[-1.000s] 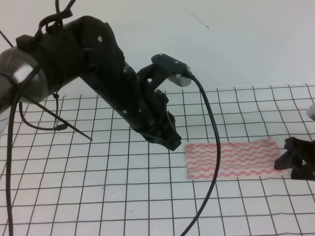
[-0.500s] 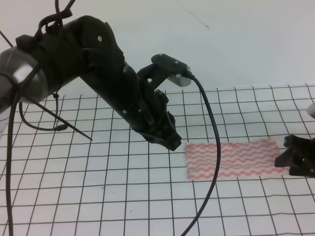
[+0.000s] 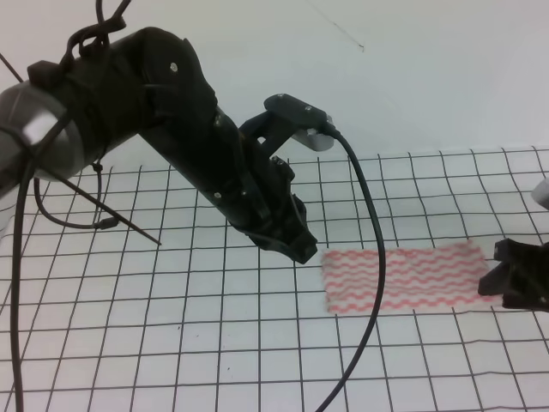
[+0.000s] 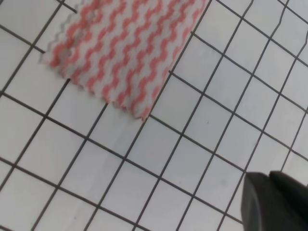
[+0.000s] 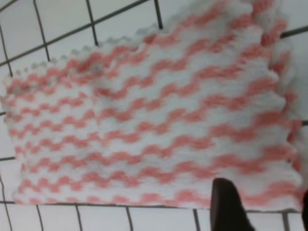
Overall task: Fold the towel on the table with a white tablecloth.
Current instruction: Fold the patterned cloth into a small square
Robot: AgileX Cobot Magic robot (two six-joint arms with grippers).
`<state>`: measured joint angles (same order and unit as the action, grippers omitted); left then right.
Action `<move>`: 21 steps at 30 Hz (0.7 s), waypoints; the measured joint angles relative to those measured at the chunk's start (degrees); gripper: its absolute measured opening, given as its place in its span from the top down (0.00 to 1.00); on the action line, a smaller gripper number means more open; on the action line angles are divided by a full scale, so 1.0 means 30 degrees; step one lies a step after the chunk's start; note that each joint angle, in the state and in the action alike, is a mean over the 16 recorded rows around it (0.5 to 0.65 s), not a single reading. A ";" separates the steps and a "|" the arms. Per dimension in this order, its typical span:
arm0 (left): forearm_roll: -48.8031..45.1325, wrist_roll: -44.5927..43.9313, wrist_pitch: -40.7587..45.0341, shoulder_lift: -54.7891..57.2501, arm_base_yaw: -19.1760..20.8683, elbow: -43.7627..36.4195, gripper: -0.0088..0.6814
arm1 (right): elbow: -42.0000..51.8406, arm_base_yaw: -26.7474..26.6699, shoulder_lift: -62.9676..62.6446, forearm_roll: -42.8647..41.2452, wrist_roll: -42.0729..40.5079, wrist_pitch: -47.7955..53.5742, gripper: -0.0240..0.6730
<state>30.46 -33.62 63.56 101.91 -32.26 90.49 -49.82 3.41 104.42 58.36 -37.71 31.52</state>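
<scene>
A plain white wall stands behind the surface, which is covered by the white tablecloth with its thin black grid, lying a little wrinkled toward the right edge in my high view.

The towel lies flat and folded on the right half of the surface, a long rectangle with pink-red wavy stripes, its long side running left to right across several grid squares. In my left wrist view the towel sits in the upper left, with one zigzag-edged corner pointing down onto the grid. In my right wrist view the towel fills most of the picture, flat, its scalloped edges showing all round.

My left gripper hangs above the surface just beside the towel's left end, not touching the cloth as far as I can see. I cannot tell how its jaws stand: the high view shows only a dark mass at the tip, and the wrist view shows just one dark piece in the lower right corner. A black cable loops down from that arm and crosses in front of the towel's left part.

My right gripper sits at the towel's right end, its jaws spread apart. In my right wrist view one dark finger lies over the towel's near edge.
</scene>
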 joint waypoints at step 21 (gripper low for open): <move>0.0158 -0.0076 0.0012 0.0000 0.0000 0.0000 0.99 | -0.0034 0.0000 0.0251 -0.0829 -0.0148 -0.0365 0.50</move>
<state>30.93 -33.85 63.60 101.91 -32.26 90.49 -49.92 3.41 105.17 55.88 -38.15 30.42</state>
